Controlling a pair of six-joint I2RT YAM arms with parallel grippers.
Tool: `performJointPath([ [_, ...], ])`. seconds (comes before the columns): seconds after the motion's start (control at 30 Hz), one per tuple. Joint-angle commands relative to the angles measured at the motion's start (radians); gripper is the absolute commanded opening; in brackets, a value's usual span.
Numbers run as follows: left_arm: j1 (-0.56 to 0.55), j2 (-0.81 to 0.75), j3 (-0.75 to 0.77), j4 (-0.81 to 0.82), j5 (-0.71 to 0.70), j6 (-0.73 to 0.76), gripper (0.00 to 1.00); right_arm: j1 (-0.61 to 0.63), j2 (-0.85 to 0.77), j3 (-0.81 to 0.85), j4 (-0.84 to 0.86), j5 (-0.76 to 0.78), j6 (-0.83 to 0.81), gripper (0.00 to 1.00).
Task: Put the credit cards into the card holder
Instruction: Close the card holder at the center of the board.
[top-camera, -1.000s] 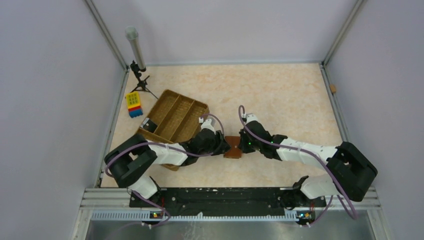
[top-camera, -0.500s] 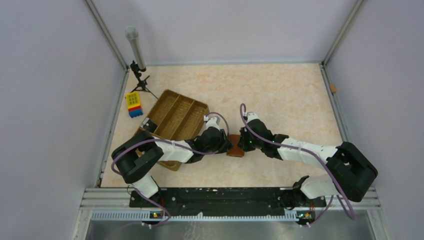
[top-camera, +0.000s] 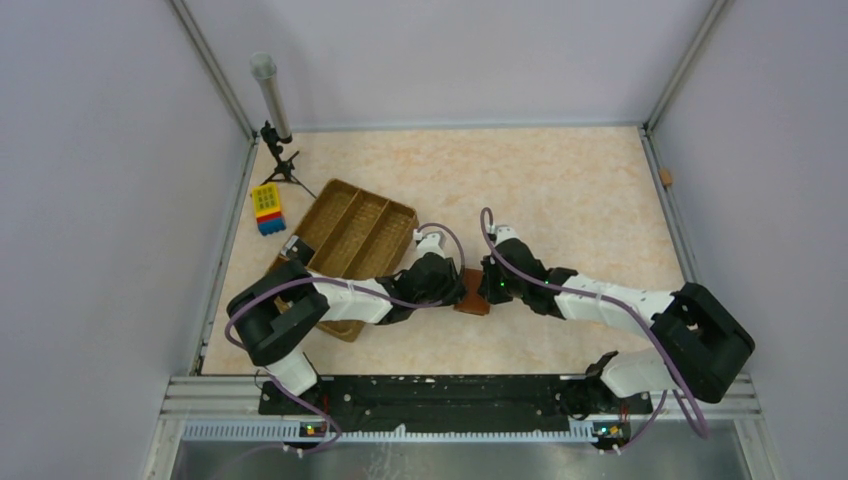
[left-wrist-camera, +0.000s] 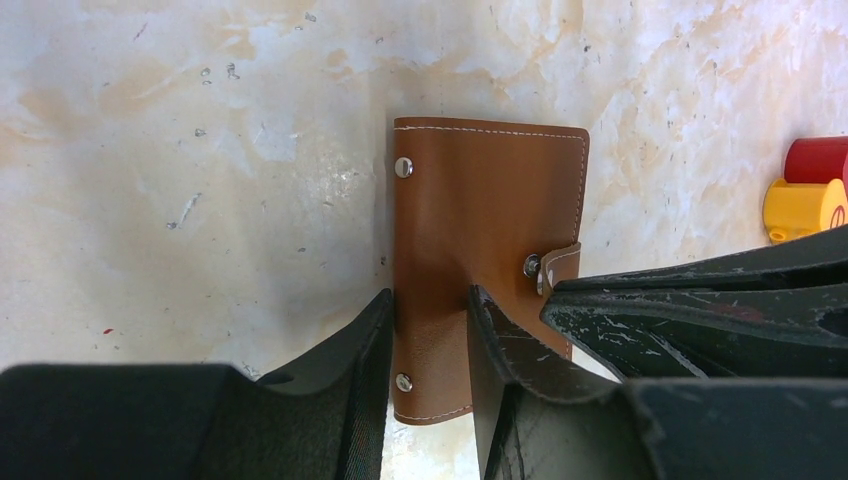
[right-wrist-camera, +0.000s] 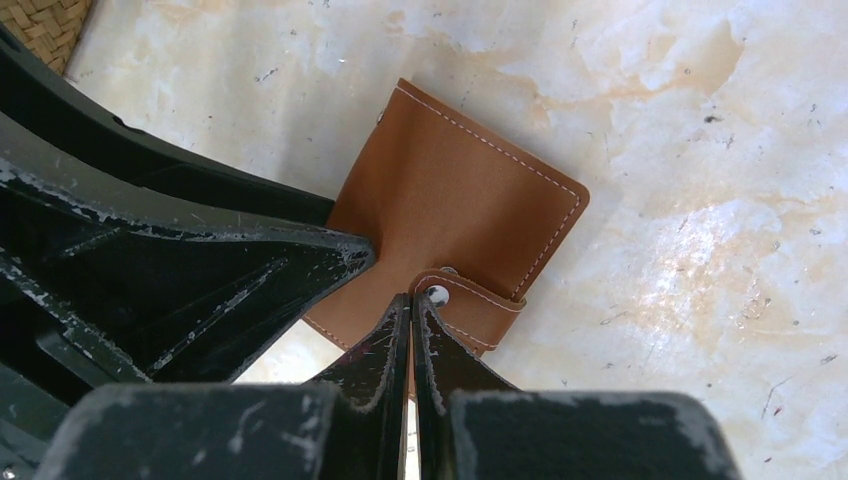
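Card holder (left-wrist-camera: 480, 250) lay flat btwn both grippers: left gripper (left-wrist-camera: 430, 330) pinched its near edge, right gripper (right-wrist-camera: 411, 318) w/ jaws pressed together at the snap tab (right-wrist-camera: 470, 300).

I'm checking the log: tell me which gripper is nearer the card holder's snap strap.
Right. The right gripper is shut with its tips at the snap strap of the card holder. The left gripper straddles the holder's near edge, opposite the strap.
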Motion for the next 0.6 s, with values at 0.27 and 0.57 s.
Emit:
performJointPath([
  [0.27,-0.008,0.056,-0.009,-0.193,-0.032,0.044,0.35,-0.051,0.037,-0.022,0.108,-0.048,0.001,0.0],
  [0.57,-0.009,0.061,-0.002,-0.202,-0.032,0.046,0.35,-0.068,0.059,-0.041,0.12,-0.055,0.021,0.0],
])
